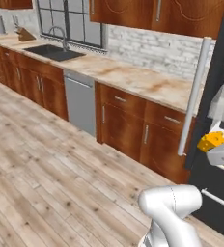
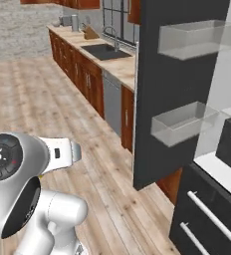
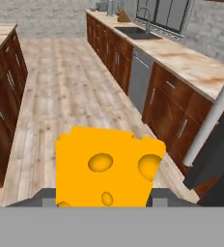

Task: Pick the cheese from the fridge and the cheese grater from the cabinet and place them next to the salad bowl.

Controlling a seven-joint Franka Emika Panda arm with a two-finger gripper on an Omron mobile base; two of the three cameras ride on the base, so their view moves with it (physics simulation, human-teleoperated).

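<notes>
**Cheese held at the open fridge door**

In the hand view we see the cheese [image 3: 106,166], a yellow-orange wedge with round holes, sitting close in front of the camera, with a dark finger [image 3: 45,197] showing at each side of its base. The gripper [image 3: 104,200] is closed around the wedge, pressing it from both sides.

From the left base view, we find the same cheese [image 1: 211,141] as a small yellow block at the right edge of the picture, just beside the fridge [image 1: 220,96] and its long silver bar handle [image 1: 194,96]. It is lifted clear of the floor, in front of the fridge's dark body.

In the right base view the fridge door [image 2: 179,89] stands open, its inner face carrying two translucent shelves [image 2: 184,122].

Beyond the cheese, a marbled counter [image 1: 133,77] runs along reddish-brown lower cabinets [image 1: 133,120], with a dark sink [image 1: 53,51] under a window [image 1: 70,21]. The floor [image 1: 46,173] is pale wood planks.
</notes>
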